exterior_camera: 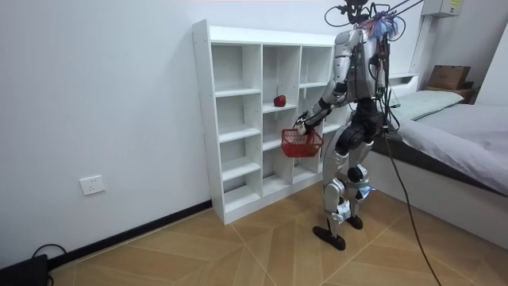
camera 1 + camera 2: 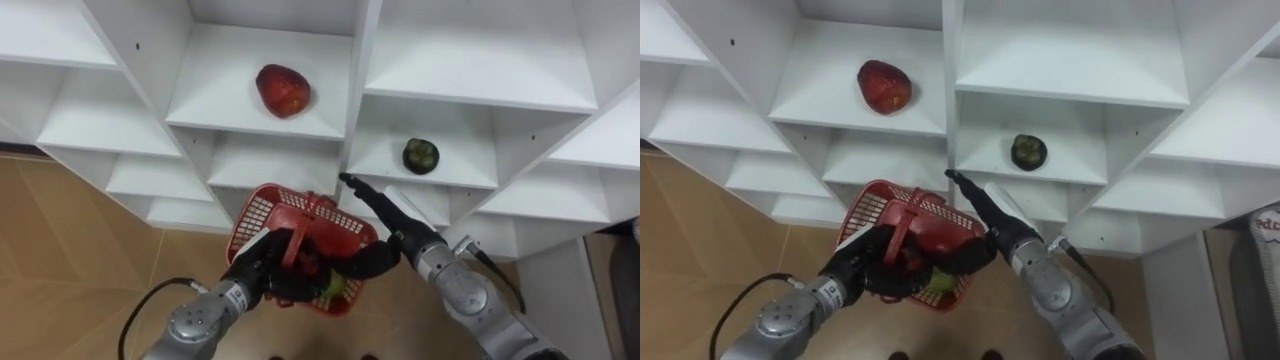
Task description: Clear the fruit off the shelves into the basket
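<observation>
1. Left eye view. The right hand [image 2: 392,224], fingers straight and apart, points up-frame at an upright divider [image 2: 358,100] of the closet [image 2: 470,60]. The dark green fruit [image 2: 421,155], small and round, sits right of centre on its shelf, up and to the right of those fingertips. It is judged the nearer target and lies on this hand's side. The red fruit [image 2: 283,90], glossy and slightly pointed, lies one shelf higher, at upper centre-left. The left hand [image 2: 262,268] is clamped on the handle of the red basket [image 2: 256,212], at lower centre; some fruit shows inside it.
2. Room view. The robot stands facing the closet's [image 1: 238,119] right-hand columns, with the red basket [image 1: 300,143] held before the middle shelves. The red fruit [image 1: 279,101] is above the basket.
3. Right eye view. The dark green fruit [image 2: 1029,151] again lies up and right of the right hand [image 2: 992,218].
</observation>
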### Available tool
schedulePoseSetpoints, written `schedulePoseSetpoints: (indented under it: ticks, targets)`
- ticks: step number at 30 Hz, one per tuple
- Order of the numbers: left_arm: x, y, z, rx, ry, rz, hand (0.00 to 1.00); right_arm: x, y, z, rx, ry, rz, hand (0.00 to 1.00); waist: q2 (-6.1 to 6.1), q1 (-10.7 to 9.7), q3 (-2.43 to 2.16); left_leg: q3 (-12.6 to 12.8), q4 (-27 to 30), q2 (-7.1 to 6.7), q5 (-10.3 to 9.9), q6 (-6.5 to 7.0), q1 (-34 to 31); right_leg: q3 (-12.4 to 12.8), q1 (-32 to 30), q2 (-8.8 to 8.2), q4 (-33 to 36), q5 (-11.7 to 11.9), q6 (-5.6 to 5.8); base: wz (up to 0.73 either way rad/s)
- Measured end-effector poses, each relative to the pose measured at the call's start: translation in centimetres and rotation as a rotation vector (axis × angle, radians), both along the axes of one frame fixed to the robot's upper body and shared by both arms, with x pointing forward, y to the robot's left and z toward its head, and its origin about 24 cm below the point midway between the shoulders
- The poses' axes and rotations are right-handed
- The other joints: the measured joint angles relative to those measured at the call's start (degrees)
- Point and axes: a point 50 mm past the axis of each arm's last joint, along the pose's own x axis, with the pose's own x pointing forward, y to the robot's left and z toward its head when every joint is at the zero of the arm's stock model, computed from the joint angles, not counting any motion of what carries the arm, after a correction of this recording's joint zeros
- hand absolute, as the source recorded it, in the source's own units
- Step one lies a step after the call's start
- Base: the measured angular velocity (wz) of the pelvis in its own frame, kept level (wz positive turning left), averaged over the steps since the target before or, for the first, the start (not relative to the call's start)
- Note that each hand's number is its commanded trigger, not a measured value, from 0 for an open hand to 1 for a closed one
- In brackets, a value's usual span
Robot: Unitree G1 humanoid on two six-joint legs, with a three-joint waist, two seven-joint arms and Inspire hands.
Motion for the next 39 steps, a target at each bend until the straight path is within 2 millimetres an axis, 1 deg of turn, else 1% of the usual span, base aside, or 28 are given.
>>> schedulePoseSetpoints:
  ticks: [2, 4, 8, 11, 13, 15, 20, 25, 27, 30, 35, 39]
  targets:
    - [0.1, 0.2, 0.0, 0.002, -0.003, 0.009, 1.00, 0.0, 0.1, 0.1, 0.003, 0.000, 0.010, 0.00, 0.14, 0.0, -0.09, 0.0, -0.3, -0.01, 0.0, -0.02, 0.7, 0.1, 0.6, 0.02, 0.0, 0.0, 0.00, -0.03]
    - [0.1, 0.4, 0.1, 0.001, -0.005, 0.028, 1.00, 0.0, 0.4, 0.3, 0.003, -0.005, 0.031, 0.00, 0.21, 0.4, -0.14, 0.5, -0.9, -0.06, 0.1, -0.09, 2.1, 0.6, 1.3, 0.10, -0.1, 0.0, 0.01, -0.11]
    - [0.1, 0.6, 0.0, 0.008, -0.009, 0.055, 1.00, 0.0, 0.6, 0.5, -0.023, -0.009, 0.063, 0.00, 0.21, 1.2, -0.17, 0.8, -1.9, -0.06, 0.2, -0.21, 3.3, 0.8, 2.3, 0.17, -0.2, 0.0, 0.00, -0.06]
    - [-0.6, 0.8, -0.5, 0.018, 0.010, 0.067, 1.00, -0.4, 1.2, 1.2, -0.018, -0.022, 0.112, 0.00, 0.11, 1.6, -0.27, 1.0, -2.4, -0.07, 0.4, -0.22, 3.8, 1.0, 2.6, 0.25, -0.6, 0.0, 0.02, 0.00]
    - [-1.5, 1.0, -1.2, 0.045, 0.038, 0.062, 1.00, -1.1, 1.6, 1.2, -0.024, -0.022, 0.154, 0.00, 0.03, 1.7, -0.31, 1.0, -3.0, -0.10, 0.6, -0.25, 5.4, 1.0, 4.1, 0.36, -1.3, 0.1, 0.09, 0.00]
    - [-2.2, 1.3, -1.8, 0.089, 0.058, 0.041, 1.00, -1.7, 1.9, 1.3, -0.016, -0.014, 0.187, 0.00, -0.22, 2.4, -0.49, 1.1, -3.8, -0.09, 0.6, -0.30, 6.8, 1.1, 5.4, 0.51, -2.0, 0.1, 0.11, 0.00]
    - [-2.7, 2.1, -2.6, 0.121, 0.101, 0.060, 1.00, -1.8, 1.4, 1.9, -0.037, -0.029, 0.225, 0.00, -0.65, 2.9, -0.54, 1.0, -4.3, -0.12, 0.6, -0.31, 7.4, 1.0, 6.0, 0.48, -2.1, 0.0, 0.14, 0.00]
    - [-2.9, 2.8, -2.8, 0.128, 0.112, 0.093, 1.00, -1.8, 1.2, 2.6, -0.044, -0.041, 0.253, 0.00, -1.89, 3.0, -0.63, 1.1, -4.4, -0.11, 0.7, -0.41, 8.0, 1.1, 6.1, 0.49, -1.9, -0.1, 0.05, -0.01]
    - [-3.1, 3.5, -3.2, 0.138, 0.134, 0.124, 1.00, -1.9, 1.5, 3.1, -0.043, -0.055, 0.277, 0.00, -2.69, 2.9, -0.53, 1.1, -4.4, -0.08, 0.7, -0.44, 8.0, 1.2, 6.1, 0.51, -1.9, -0.1, 0.02, 0.00]
    - [-3.9, 4.3, -4.1, 0.173, 0.187, 0.155, 1.00, -2.0, 1.7, 4.2, -0.030, -0.087, 0.305, 0.00, -3.24, 2.9, -0.43, 1.2, -4.6, -0.07, 0.7, -0.43, 8.5, 1.2, 6.8, 0.51, -2.2, -0.1, 0.03, 0.00]
    - [-4.5, 5.1, -4.5, 0.198, 0.215, 0.184, 1.00, -2.0, 2.4, 5.7, -0.002, -0.141, 0.338, 0.00, -3.23, 3.0, -0.35, 0.8, -4.8, -0.04, 0.7, -0.45, 9.2, 0.9, 7.9, 0.67, -3.0, 0.0, 0.11, 0.06]
    - [-5.0, 5.5, -4.9, 0.226, 0.234, 0.197, 1.00, -2.0, 3.2, 7.5, 0.025, -0.218, 0.367, 0.00, -3.28, 3.1, -0.39, 1.0, -5.8, -0.09, 0.7, -0.49, 9.7, 0.9, 8.0, 0.65, -3.0, -0.1, 0.12, -0.03]
